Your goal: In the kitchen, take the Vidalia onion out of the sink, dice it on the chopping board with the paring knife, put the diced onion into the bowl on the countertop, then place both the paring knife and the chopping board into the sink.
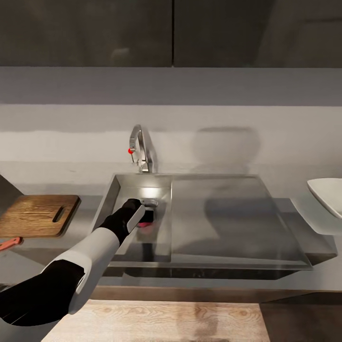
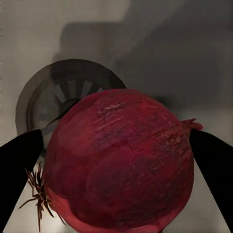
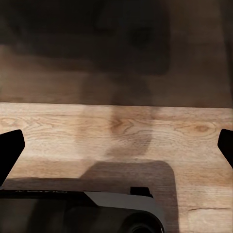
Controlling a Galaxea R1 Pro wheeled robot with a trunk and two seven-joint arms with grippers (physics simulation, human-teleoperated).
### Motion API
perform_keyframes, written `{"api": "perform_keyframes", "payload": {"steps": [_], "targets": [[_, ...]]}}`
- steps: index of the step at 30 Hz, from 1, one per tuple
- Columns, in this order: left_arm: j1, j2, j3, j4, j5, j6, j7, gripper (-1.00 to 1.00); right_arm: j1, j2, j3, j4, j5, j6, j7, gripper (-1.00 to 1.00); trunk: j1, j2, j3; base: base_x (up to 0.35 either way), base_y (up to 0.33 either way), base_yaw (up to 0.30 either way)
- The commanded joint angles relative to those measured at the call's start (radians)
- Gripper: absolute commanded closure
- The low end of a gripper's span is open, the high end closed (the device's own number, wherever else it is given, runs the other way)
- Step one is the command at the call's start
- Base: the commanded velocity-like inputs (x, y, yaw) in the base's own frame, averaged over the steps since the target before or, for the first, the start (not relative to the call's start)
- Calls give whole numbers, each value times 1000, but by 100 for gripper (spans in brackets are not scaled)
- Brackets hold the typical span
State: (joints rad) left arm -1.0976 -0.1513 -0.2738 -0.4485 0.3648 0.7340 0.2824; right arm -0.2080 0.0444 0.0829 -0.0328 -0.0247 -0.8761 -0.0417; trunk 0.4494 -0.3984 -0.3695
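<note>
One arm is down in the sink [image 1: 228, 223]: the left arm reaches from the near worktop edge into the deeper basin on the sink's left side, and its jaws [image 1: 145, 216] stand around the onion [image 1: 147, 219] just in front of the drain [image 1: 151, 203]. From the left wrist view the onion [image 2: 119, 162] is dark red, with dry roots sticking out at one end, and it sits between the two black fingers [image 2: 19, 170], one on each flank. Both fingers look to be touching the skin, so the left jaws seem clamped on the onion, though I cannot tell whether it is lifted off the basin floor. The round drain [image 2: 65, 94] shows just behind it.

Left of the sink, on the worktop, lies the wooden board [image 1: 35, 214] with a handle slot near its sink-side end. Just in front of its near edge a reddish knife handle [image 1: 10, 243] pokes in from the frame edge; the blade cannot be seen. A white bowl [image 1: 327, 194] stands on the worktop to the right of the sink. The tap [image 1: 141, 149] rises behind the basin, with a small red mark on it.

The right jaws [image 3: 116, 145] hang wide apart, holding nothing, over a wooden floor [image 3: 116, 131].
</note>
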Motion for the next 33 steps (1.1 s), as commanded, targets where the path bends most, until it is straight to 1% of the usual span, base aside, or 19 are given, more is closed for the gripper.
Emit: {"api": "perform_keyframes", "payload": {"steps": [1, 12, 15, 19, 26, 33], "targets": [[-1, 1, -7, -1, 7, 4, 8, 100, -1, 0, 8, 1, -3, -3, -4, -100, 1, -2, -2, 0, 0, 0], [-1, 1, -7, -7, 6, 5, 9, 100, -1, 0, 8, 1, -3, -4, -3, -100, 1, -2, 1, 0, 0, 0], [-1, 1, -7, -9, 6, 5, 11, 100, -1, 0, 8, 1, -3, -4, -3, -100, 1, -2, 5, 0, 0, 0], [-1, 1, -7, -53, 6, 10, 14, 100, -1, 0, 8, 1, -3, -4, -3, -100, 1, -2, 11, 0, 0, 0], [-1, 2, -7, -80, 6, 13, 17, 100, -1, 0, 8, 1, -3, -4, -3, -100, 1, -2, 22, 0, 0, 0], [-1, 4, -6, -87, 6, 13, 17, 100, -1, 0, 9, 1, -3, -4, -3, -100, 1, -2, 33, 0, 0, 0]]}}
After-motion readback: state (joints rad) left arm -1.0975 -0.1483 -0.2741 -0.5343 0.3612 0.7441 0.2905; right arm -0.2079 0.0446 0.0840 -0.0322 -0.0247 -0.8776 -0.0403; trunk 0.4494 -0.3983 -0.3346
